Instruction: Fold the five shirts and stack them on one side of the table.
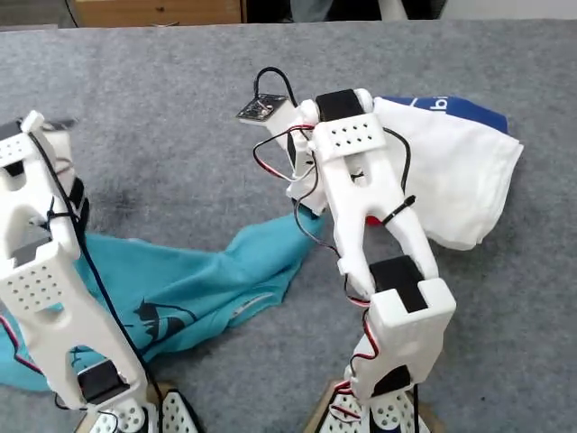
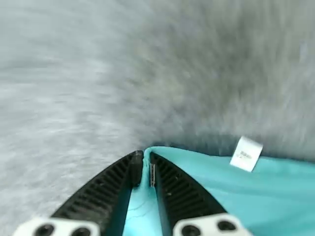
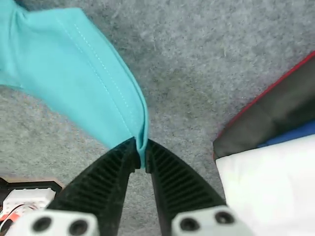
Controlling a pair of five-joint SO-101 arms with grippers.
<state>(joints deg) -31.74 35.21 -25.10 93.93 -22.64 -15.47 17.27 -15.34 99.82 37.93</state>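
Observation:
A teal shirt [image 1: 194, 284] lies crumpled across the grey felt table between the two arms. My left gripper [image 2: 146, 164] is shut on one edge of the teal shirt [image 2: 236, 191], close to its white label [image 2: 246, 154]. My right gripper [image 3: 141, 150] is shut on a stitched hem of the teal shirt [image 3: 74, 73], near the table's middle [image 1: 302, 203]. A pile of folded shirts sits at the right, with a white shirt [image 1: 455, 176] on top, a blue shirt [image 1: 460, 106] under it, and black and red layers [image 3: 266, 118] at the pile's edge.
The grey felt table [image 1: 162, 99] is bare at the back. A wooden cabinet [image 1: 153, 11] stands beyond the far edge. The right arm [image 1: 370, 198] reaches over the gap between the teal shirt and the pile.

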